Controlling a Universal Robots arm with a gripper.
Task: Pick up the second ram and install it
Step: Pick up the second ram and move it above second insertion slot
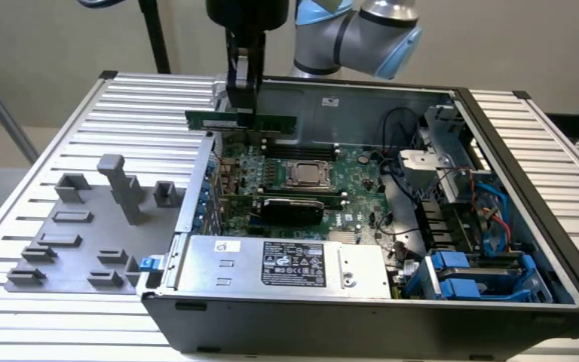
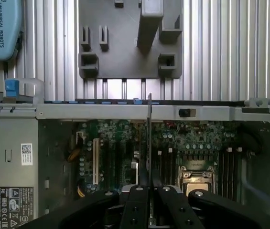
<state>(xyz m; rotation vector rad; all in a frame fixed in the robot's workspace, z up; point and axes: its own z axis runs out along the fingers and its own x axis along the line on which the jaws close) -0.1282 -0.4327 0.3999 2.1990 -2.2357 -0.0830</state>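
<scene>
Gripper [image 1: 242, 117] pinching the second ram [image 1: 274, 121] above the open PC case [image 1: 370, 317]
Upper centre-left of exterior view: jaws nearly closed on the middle of the green stick, which hangs level and long edge down over the back of the motherboard [image 1: 355, 170], clear of it, not seated; black memory slots [image 1: 304, 153] lie just below, beside the CPU [image 1: 310, 175]; wrist view shows the second ram [image 2: 149, 138] edge-on, running along the slots [image 2: 166, 162] but seemingly a little off their line; to do this well, likely: keep it parallel to the slot, centre it over the groove, match the notch, check the end latches are open (too small to tell), come straight down without tilt, press both ends evenly, avoid the case wall and the expansion card [image 1: 289, 210]
</scene>
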